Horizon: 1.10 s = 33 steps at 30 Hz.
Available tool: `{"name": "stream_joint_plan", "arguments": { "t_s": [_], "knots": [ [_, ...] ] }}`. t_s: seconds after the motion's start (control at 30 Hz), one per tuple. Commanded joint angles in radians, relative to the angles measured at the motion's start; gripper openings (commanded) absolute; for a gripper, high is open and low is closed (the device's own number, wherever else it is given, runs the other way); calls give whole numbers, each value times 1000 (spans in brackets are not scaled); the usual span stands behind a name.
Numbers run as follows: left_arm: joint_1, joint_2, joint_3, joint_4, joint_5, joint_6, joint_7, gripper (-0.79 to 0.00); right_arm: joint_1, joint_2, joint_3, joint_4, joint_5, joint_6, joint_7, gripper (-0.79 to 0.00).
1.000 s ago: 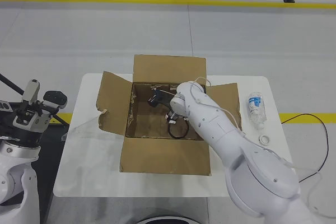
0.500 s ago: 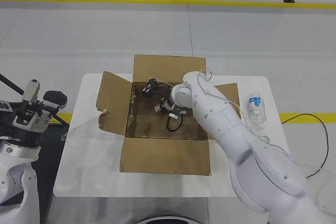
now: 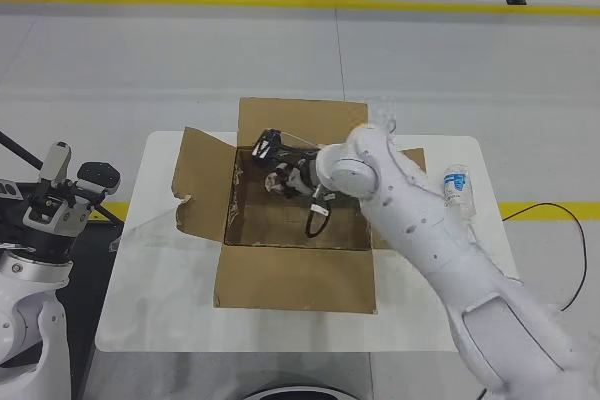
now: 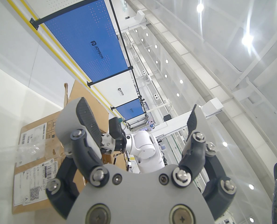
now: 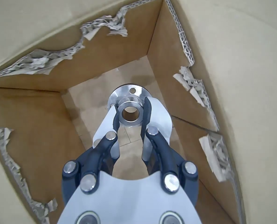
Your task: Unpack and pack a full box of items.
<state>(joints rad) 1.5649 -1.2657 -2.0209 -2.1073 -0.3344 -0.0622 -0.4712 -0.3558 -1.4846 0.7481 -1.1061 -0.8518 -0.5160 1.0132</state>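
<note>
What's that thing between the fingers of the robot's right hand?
A shiny metal flange, its hub pinched by the right hand inside the cardboard box. The right wrist view shows it.

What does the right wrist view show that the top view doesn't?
Right wrist view: the right gripper shut on the hub of a metal flange, with the floor of the box behind it and torn corrugated edges along the walls. Top view: a bottle lying on the table beside the box. Both: the open box and the right gripper over it.
</note>
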Motion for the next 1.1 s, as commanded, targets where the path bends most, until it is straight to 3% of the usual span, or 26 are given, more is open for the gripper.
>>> {"name": "stream_joint_plan", "arguments": {
  "t_s": [0.0,0.2,0.53,0.83,1.07],
  "knots": [
    [0,0,0,0,0,0,0,0,-118,50,99,-234,-34,19,79,-785],
    [0,0,0,0,0,0,0,0,-356,127,310,-612,-92,27,180,-785],
    [0,0,0,0,0,0,0,0,-596,192,654,-955,-206,134,249,-785],
    [0,0,0,0,0,0,0,0,-781,223,917,-1051,-294,263,311,-785],
    [0,0,0,0,0,0,0,0,-879,233,970,-1041,-318,316,324,-785]
  ]
}}
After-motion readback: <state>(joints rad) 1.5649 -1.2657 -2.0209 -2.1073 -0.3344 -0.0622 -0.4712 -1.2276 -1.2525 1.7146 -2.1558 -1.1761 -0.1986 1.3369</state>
